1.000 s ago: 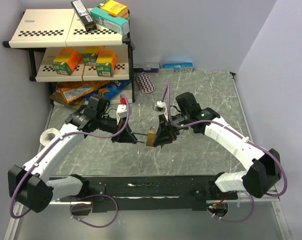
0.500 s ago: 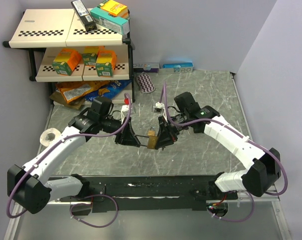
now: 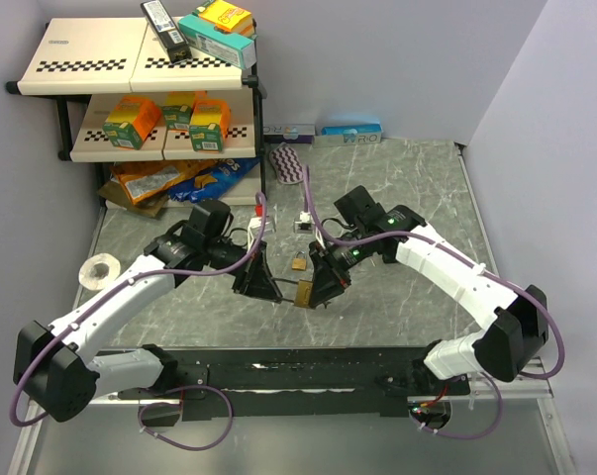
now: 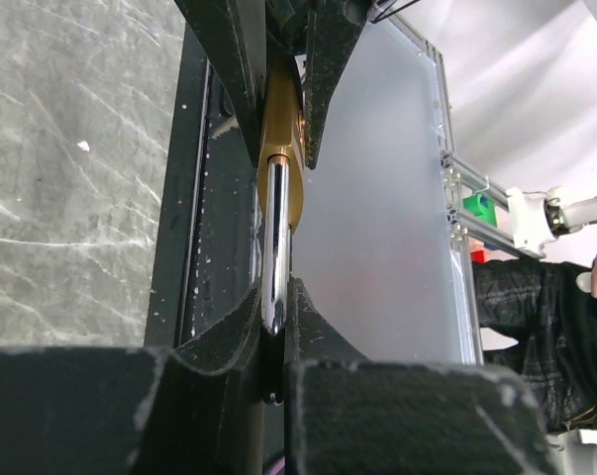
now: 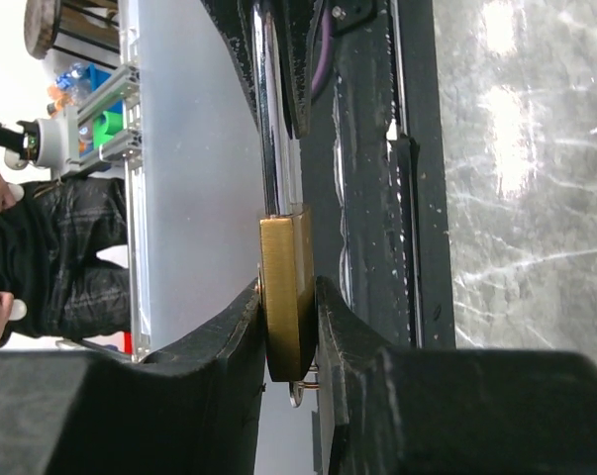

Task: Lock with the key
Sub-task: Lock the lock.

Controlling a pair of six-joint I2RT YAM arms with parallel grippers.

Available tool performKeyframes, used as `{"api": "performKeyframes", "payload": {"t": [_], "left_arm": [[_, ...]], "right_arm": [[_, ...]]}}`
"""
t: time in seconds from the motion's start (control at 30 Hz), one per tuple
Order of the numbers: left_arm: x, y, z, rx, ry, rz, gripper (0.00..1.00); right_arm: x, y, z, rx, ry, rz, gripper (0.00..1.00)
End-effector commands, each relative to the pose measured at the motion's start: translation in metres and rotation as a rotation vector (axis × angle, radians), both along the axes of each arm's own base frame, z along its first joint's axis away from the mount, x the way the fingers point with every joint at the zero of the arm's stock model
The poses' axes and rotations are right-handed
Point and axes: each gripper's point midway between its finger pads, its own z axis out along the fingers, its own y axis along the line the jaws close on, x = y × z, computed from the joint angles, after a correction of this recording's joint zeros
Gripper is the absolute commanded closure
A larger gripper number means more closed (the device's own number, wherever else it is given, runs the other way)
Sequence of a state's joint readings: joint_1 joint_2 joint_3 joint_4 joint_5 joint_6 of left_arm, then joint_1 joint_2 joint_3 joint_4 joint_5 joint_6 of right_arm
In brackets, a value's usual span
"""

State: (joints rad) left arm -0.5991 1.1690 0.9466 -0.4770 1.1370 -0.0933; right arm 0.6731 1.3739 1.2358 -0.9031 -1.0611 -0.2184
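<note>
A brass padlock (image 3: 304, 294) hangs between my two grippers, well above the table's near middle. My right gripper (image 3: 318, 292) is shut on its brass body (image 5: 286, 287). My left gripper (image 3: 263, 289) is shut on its silver shackle (image 4: 275, 237), and the brass body (image 4: 281, 129) shows beyond it. In the right wrist view the shackle (image 5: 276, 148) runs up into the left fingers (image 5: 241, 40). A small metal ring (image 5: 296, 391) pokes out under the body; the key itself is hidden. A small brass piece (image 3: 298, 261) lies on the table just behind the grippers.
A three-tier shelf (image 3: 90, 69) with boxes stands at the back left, with snack bags (image 3: 164, 178) on its lowest tier. A tape roll (image 3: 98, 268) lies at the left. A patterned pouch (image 3: 290, 164) and flat boxes (image 3: 349, 133) sit by the back wall. A black rail (image 3: 298, 371) runs along the near edge.
Both grippers have moved toward the near edge together, carrying the padlock. The small brass piece now shows apart from the padlock, behind it.
</note>
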Motion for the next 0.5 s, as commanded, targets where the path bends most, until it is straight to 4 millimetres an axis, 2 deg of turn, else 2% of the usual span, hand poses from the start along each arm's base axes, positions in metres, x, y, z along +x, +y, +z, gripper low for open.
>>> {"api": "performKeyframes", "payload": {"t": [0.0, 0.13, 0.47], "left_arm": [[-0.015, -0.038, 0.032, -0.200, -0.170, -0.146, 0.99], [-0.026, -0.043, 0.028, -0.200, -0.148, -0.182, 0.99], [-0.040, -0.049, 0.036, -0.254, -0.169, -0.221, 0.99]], "right_arm": [[0.034, 0.067, 0.096, 0.431, -0.362, 0.115, 1.00], [0.032, 0.068, 0.101, 0.454, -0.361, 0.134, 1.00], [0.024, 0.073, 0.106, 0.492, -0.342, 0.196, 1.00]]}}
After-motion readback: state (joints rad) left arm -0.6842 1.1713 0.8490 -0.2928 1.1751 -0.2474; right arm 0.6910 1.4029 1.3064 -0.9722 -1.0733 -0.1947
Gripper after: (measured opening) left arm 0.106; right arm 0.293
